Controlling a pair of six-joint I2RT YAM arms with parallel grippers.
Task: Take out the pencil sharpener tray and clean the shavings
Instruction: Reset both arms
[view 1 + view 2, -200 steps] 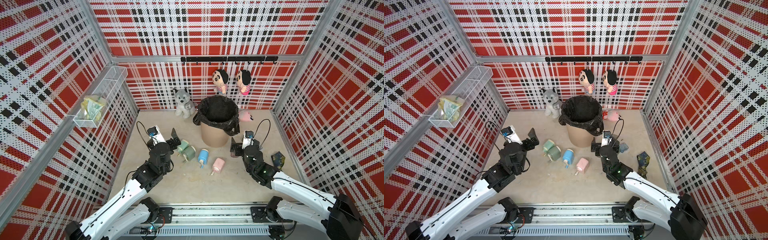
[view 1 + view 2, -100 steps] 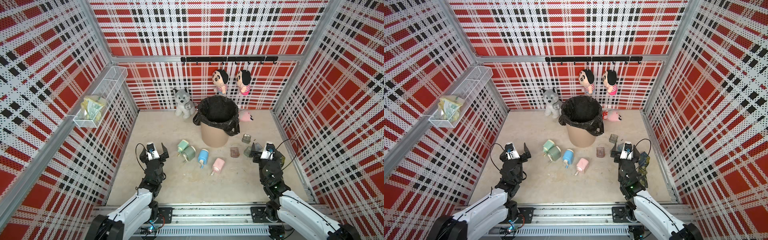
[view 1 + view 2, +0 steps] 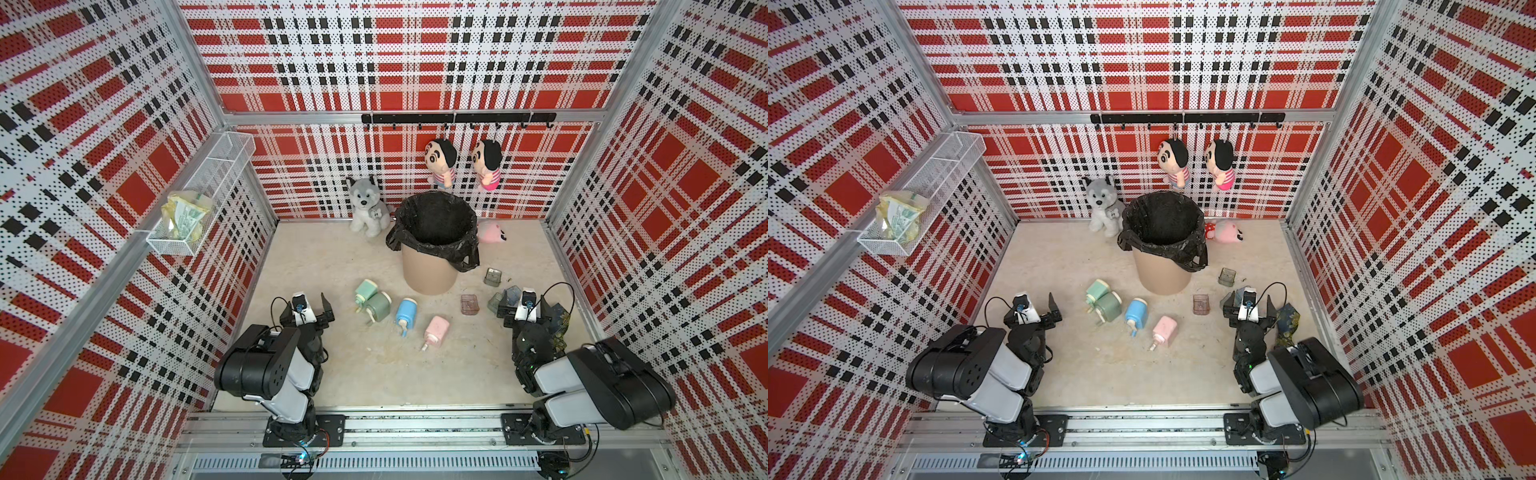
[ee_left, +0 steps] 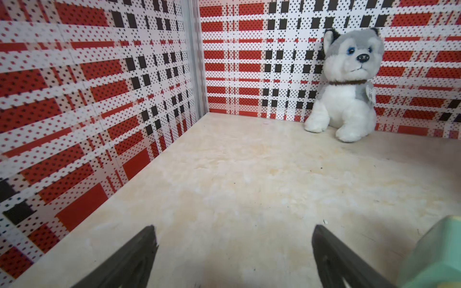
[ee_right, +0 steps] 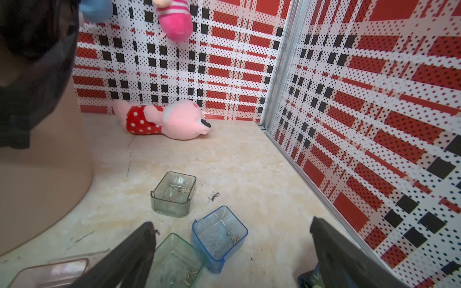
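Note:
Several pencil sharpeners lie on the floor in both top views: two green (image 3: 372, 299), one blue (image 3: 406, 311), one pink (image 3: 436, 328). Their trays lie apart from them, right of the bin. A grey tray (image 5: 173, 194), a blue tray (image 5: 219, 234) and a green tray (image 5: 177, 261) each hold a few shavings. A pink tray (image 3: 470, 304) lies nearer the sharpeners. My right gripper (image 5: 232, 229) is open just in front of the blue and green trays and holds nothing. My left gripper (image 4: 233, 232) is open over bare floor, left of the green sharpeners (image 3: 1104, 301).
A tan bin with a black liner (image 3: 430, 245) stands mid-floor. A husky plush (image 3: 368, 205) and a pink plush (image 3: 490, 232) sit by the back wall under two hanging dolls. A dark patterned cloth (image 3: 557, 324) lies beside my right gripper. A wire basket (image 3: 199, 199) hangs on the left wall.
Both arms have pulled back from the sharpeners and the bin toward the front rail and folded up. The right gripper has moved rightward, in front of the trays. Both grippers stayed open.

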